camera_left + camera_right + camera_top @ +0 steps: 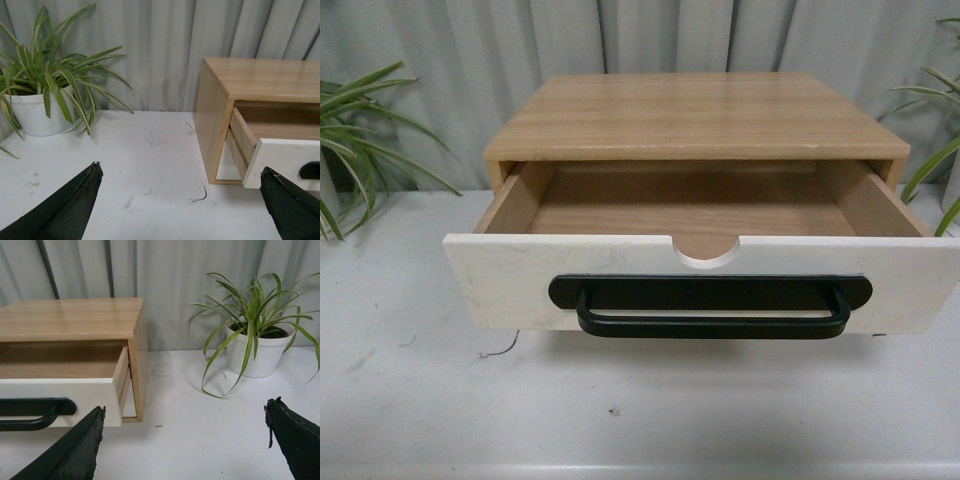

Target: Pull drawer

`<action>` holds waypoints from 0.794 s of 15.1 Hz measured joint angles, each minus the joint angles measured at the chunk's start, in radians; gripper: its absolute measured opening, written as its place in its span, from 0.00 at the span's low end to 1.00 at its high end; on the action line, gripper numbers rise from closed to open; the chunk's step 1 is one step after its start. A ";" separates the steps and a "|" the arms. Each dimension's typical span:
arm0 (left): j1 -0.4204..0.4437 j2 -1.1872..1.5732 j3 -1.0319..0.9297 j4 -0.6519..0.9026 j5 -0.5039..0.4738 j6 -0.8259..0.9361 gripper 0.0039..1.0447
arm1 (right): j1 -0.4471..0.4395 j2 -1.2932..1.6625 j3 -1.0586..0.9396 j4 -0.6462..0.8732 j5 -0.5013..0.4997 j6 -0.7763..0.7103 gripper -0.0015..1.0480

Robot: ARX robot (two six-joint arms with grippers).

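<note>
At twelve o'clock on the tabletop (410, 400), the drawer (700, 270) stands well out of its wooden cabinet (695, 115), handle (712, 305) free. Left pincer (180, 200) and right pincer (182, 437) are both released, grasping nothing. Pulling further risks the drawer leaving the cabinet, or dragging the light cabinet forward.

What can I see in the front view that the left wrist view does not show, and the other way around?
Only the front view shows the whole black handle, the half-round notch and the empty inside of the drawer.

Only the left wrist view shows the open left gripper, the white pot of the plant, and the cabinet's side wall.

Both show the pulled-out drawer, the wooden cabinet top, the white table and the grey curtain.
</note>
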 joint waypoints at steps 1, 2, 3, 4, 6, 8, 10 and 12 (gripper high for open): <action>0.000 0.000 0.000 0.000 0.000 0.000 0.94 | 0.000 0.000 0.000 0.000 0.000 0.000 0.94; 0.000 0.000 0.000 0.000 0.000 0.000 0.94 | 0.000 0.000 0.000 0.000 0.000 0.000 0.94; 0.000 0.000 0.000 0.000 0.000 0.000 0.94 | 0.000 0.000 0.000 0.000 0.000 0.000 0.94; 0.000 0.000 0.000 0.000 0.000 0.000 0.94 | 0.000 0.000 0.000 0.000 0.000 0.000 0.94; 0.000 0.000 0.000 0.000 0.000 0.000 0.94 | 0.000 0.000 0.000 0.000 0.000 0.000 0.94; 0.000 0.000 0.000 0.000 0.000 0.000 0.94 | 0.000 0.000 0.000 0.000 0.000 0.000 0.94; 0.000 0.000 0.000 0.000 0.000 0.000 0.94 | 0.000 0.000 0.000 0.000 0.000 0.000 0.94; 0.000 0.000 0.000 0.000 0.000 0.000 0.94 | 0.000 0.000 0.000 0.000 0.000 0.000 0.94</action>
